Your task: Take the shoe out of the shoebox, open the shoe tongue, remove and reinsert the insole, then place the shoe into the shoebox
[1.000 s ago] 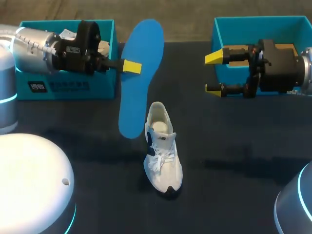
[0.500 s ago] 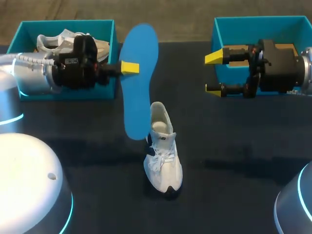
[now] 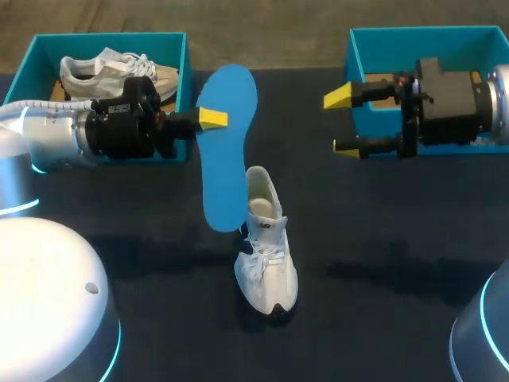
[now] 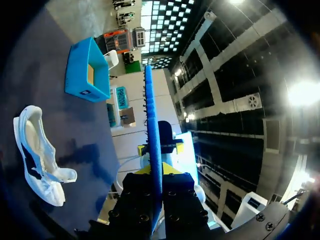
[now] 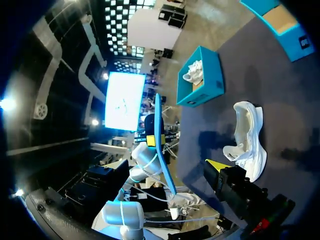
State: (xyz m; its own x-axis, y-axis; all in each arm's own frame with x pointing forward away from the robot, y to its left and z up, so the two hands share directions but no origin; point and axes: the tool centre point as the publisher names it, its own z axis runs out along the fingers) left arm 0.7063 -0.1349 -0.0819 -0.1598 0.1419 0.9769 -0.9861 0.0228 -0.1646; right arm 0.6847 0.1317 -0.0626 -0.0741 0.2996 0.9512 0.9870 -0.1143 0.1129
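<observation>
Insole (image 3: 227,151) and shoe (image 3: 265,247) are apart, which puts the task, as I judge it, about halfway through. The white shoe stands upright on the dark table (image 3: 382,239), outside either box. Its mouth gapes as though the tongue is pulled open, though the tongue itself is too small to make out. The blue insole hangs in the air behind and to the left of the shoe, its long axis nearly level and its near end well above the shoe's heel collar, not touching it. The left gripper (image 3: 211,119) grips the insole's far half, and the left wrist view shows the insole (image 4: 152,145) edge-on between the two fingers, pinched from both sides. The right gripper (image 3: 340,122) hovers behind the shoe and well to its right, yellow tips spread wide with nothing between them. A teal shoebox (image 3: 429,32) stands behind the shoe to the right. A second box (image 3: 184,72) behind the shoe to the left holds another sneaker (image 3: 103,70). Taking the shoe out and pulling the insole look done; left to do are sliding the insole back into the shoe, seating it flat, and setting the shoe into the shoebox
</observation>
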